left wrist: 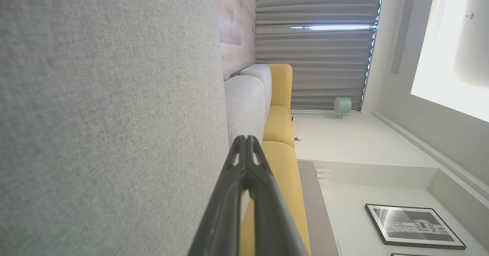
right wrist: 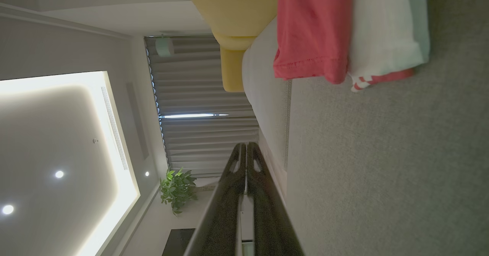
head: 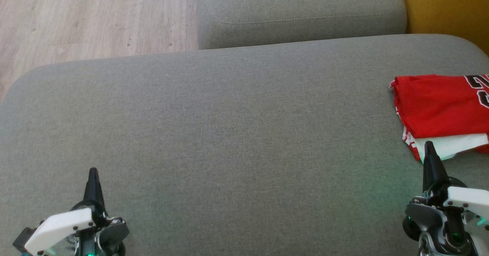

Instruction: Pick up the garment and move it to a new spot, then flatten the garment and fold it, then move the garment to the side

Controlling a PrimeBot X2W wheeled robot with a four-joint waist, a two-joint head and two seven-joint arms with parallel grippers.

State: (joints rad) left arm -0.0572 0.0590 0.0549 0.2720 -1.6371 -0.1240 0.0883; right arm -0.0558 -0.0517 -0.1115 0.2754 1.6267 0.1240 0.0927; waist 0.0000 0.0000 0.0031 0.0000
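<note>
The garment [head: 439, 103] runs off the head view's right edge, its black numerals cut short; it lies folded at the right of a grey sofa cushion [head: 229, 133], with wood floor [head: 76, 19] and a yellow cushion [head: 450, 7] beyond; red cloth covers a white layer; the left end effector [head: 93, 170] and right end effector [head: 429, 144] are both closed and empty, the right one near the garment without touching it.
</note>
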